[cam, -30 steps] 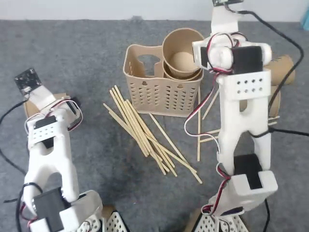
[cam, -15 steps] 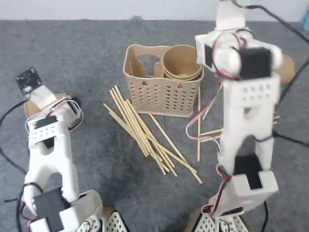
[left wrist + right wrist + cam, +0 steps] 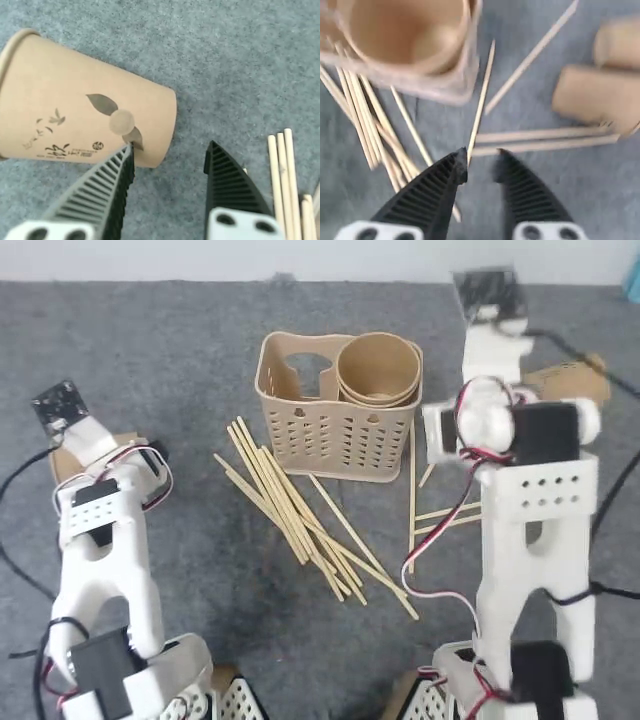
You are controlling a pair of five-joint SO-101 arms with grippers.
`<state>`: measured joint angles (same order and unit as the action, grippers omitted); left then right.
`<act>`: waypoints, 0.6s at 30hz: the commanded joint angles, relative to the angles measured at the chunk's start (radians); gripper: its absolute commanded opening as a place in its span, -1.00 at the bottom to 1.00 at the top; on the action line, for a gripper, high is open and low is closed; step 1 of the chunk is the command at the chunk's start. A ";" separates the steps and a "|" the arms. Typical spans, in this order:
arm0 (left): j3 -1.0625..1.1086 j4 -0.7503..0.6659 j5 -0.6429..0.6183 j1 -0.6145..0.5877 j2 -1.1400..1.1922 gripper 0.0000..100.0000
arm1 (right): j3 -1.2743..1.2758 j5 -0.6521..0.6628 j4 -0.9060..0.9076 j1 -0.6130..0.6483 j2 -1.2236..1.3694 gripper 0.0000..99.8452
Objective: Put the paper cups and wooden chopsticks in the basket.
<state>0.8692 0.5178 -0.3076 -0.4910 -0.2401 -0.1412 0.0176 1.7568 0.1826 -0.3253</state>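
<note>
Cups, paper: light, thin-walled, easily crushed; judged best taken with a gentle pinch over the rim or across the wall near the open end. Stacked cups sit nested upright in the right part of the basket. Left cup lies on its side on the table at the left. Right cups, two, lie on their sides at the far right. Chopsticks, wood: light, stiff, thin, smooth, apt to roll or pivot; judged best pinched near mid-length, one or a few at a time. The main bundle is fanned on the table just near of the basket; several more lie scattered to its right. Basket: perforated walls, a divider with a handle cut-out; no chopsticks seen inside. Left tool: spread, holding nothing, above the base end of the left cup, one fingertip over its edge. Right tool: fingers slightly apart, holding nothing, above the scattered chopsticks right of the basket.
</note>
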 commanded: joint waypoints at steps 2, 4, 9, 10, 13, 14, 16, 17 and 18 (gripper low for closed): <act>-0.012 -0.029 -0.011 0.006 -0.009 -0.55 | 0.336 -0.003 -0.101 -0.030 -0.125 -0.93; -0.012 -0.029 -0.011 0.006 -0.009 -0.55 | 0.479 0.000 -0.211 -0.056 -0.163 -0.93; -0.010 -0.026 -0.011 0.006 -0.012 -0.55 | 0.795 0.133 -0.455 -0.102 -0.246 -0.93; -0.010 -0.025 -0.011 0.006 -0.014 -0.55 | 0.867 0.147 -0.510 -0.107 -0.260 -0.93; -0.008 -0.023 -0.011 0.006 -0.015 -0.55 | 1.057 0.150 -0.693 -0.110 -0.294 -0.93; -0.008 -0.021 -0.011 0.009 -0.015 -0.55 | 1.114 0.150 -0.759 -0.110 -0.302 -0.93; -0.004 -0.014 -0.003 0.026 -0.018 -0.55 | 1.226 0.149 -0.888 -0.110 -0.311 -0.93; -0.004 -0.002 0.012 0.031 -0.018 -0.55 | 1.278 0.140 -0.957 -0.107 -0.309 -0.93; -0.002 0.003 0.026 0.035 -0.025 -0.55 | 1.327 0.127 -1.024 -0.105 -0.308 -0.93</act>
<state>0.8692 0.5194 -0.3076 -0.4757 -0.2401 1.0787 0.1511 0.9268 0.0875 -0.5907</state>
